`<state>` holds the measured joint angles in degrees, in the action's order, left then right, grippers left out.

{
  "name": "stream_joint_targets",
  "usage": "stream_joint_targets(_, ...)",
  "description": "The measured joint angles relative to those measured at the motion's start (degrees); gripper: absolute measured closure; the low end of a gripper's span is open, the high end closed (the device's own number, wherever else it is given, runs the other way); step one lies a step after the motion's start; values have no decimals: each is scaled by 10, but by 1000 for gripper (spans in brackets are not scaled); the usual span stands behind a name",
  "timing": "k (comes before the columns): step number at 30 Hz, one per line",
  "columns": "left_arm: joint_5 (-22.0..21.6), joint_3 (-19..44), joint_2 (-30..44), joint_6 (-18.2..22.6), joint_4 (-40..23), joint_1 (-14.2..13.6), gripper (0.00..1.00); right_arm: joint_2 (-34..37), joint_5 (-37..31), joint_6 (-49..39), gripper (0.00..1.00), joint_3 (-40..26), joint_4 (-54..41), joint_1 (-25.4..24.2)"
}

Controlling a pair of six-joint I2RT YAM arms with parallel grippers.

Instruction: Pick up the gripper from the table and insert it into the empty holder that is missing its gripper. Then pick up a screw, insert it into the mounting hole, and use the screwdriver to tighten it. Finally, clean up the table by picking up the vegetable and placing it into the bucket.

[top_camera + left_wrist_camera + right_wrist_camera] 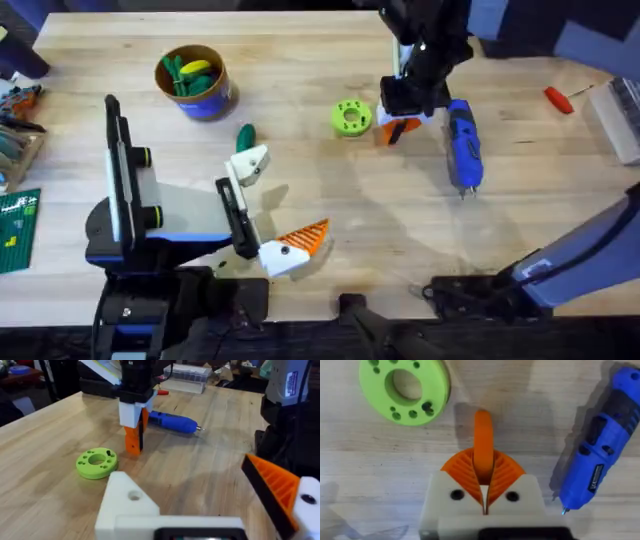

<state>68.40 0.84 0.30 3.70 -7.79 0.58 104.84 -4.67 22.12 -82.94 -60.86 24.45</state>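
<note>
My right hand (484, 487) pinches the small orange ribbed plastic gripper (483, 445) upright at the desk (330, 210) — thin hold, it could twist before reaching the white angular holder (250, 162) on my left hand (275, 205), which stands wide.

The right gripper (403, 122) stands clamped on the orange gripper (483, 445), boxed in between the green disc (351, 117) just beside it and the screwdriver (463, 145) on its other side. The left arm lies across the near left desk (400, 220), its white holder (250, 163) close by the vegetable (245, 136), so a reach to the bucket (196, 82) must go over or behind it. The near middle stretch of wood lies open.
</note>
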Motion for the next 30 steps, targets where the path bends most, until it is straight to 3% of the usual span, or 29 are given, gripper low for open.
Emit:
stream_joint_targets(2, 0, 0, 0, 0, 0, 0, 15, 0, 0, 2, 985, 0, 0, 0)
stream_joint_targets(16, 0, 0, 0, 0, 0, 0, 15, -23, 0, 2, 984, 2, -20, -1)
stream_joint_targets(22, 0, 0, 0, 0, 0, 0, 15, -109, 0, 2, 985, -7, -64, -1)
stream_joint_targets(30, 0, 0, 0, 0, 0, 0, 16, -227, 11, 2, 985, -16, -52, -1)
